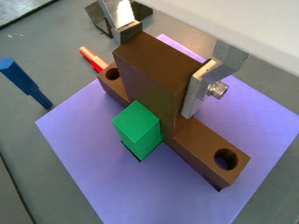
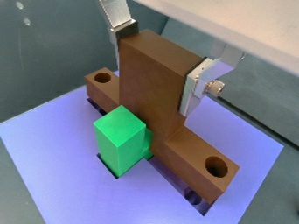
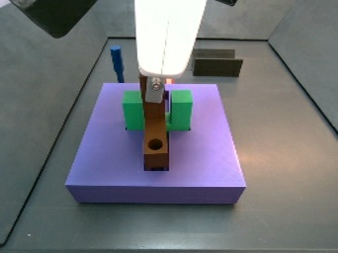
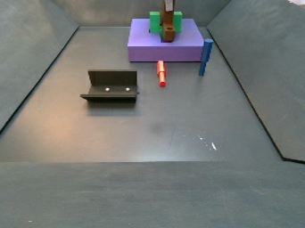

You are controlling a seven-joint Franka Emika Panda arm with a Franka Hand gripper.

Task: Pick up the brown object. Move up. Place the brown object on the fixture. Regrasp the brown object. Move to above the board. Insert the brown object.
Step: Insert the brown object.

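Pincer [image 2: 158,63] over lavender-purple square slab board [image 3: 199,148], silver fingers [image 1: 201,85] clamped on upright middle block of orange-brown elongated bar with round holes [image 2: 163,87]. Bar held just above board's central slot, beside green block [image 2: 121,138]. Dark L-shaped fixture [image 4: 111,86] well apart on floor.

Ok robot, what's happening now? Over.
Pincer above the board, shut on the brown object. Brown object is held just above the board's slot beside the green block. Nothing blocking.
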